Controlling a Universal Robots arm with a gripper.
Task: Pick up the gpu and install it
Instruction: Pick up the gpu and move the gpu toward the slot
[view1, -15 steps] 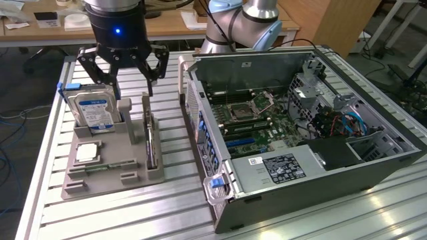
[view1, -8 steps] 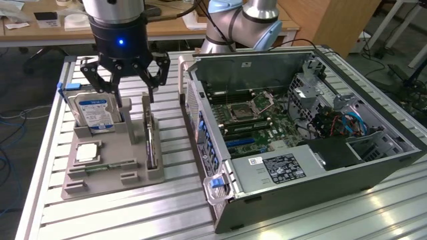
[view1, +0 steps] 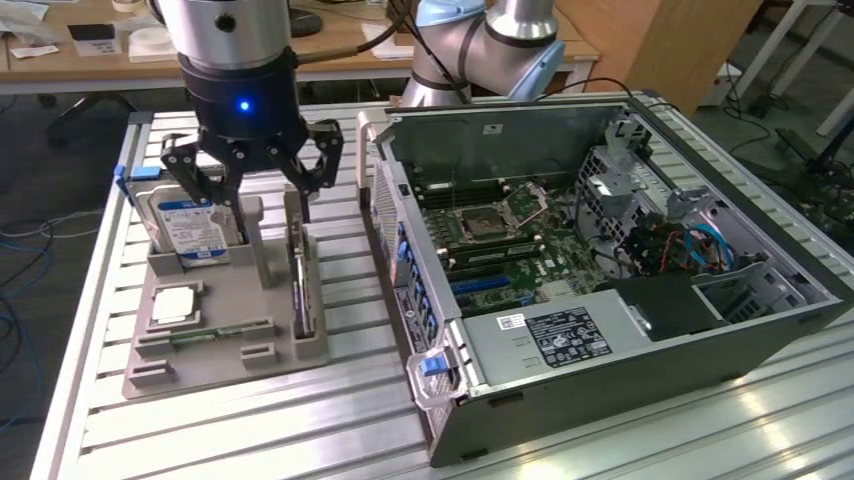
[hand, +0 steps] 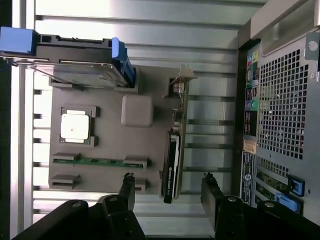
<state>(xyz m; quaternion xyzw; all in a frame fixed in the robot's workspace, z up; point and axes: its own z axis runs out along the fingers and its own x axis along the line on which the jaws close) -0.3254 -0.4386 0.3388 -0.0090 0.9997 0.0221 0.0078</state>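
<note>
The gpu (view1: 302, 290) (hand: 173, 155) stands edge-on in a slot along the side of the grey holder tray (view1: 227, 340) (hand: 110, 140), a thin dark card with a metal bracket at one end. My gripper (view1: 254, 190) (hand: 167, 192) hangs above the tray's far end, open, its black fingers (hand: 127, 187) spread to either side of the card's line without touching it. In the wrist view the card's near end lies between the two fingertips. The open computer case (view1: 601, 260) sits beside the tray with its motherboard exposed.
A silver hard drive (view1: 187, 225) with a blue-white label stands upright in the tray's back corner. A processor chip (view1: 176, 303) (hand: 75, 126) and a green memory stick (hand: 95, 161) lie in the tray. The slatted metal table (view1: 267, 430) carries everything. My own arm's base (view1: 481, 50) stands behind the case.
</note>
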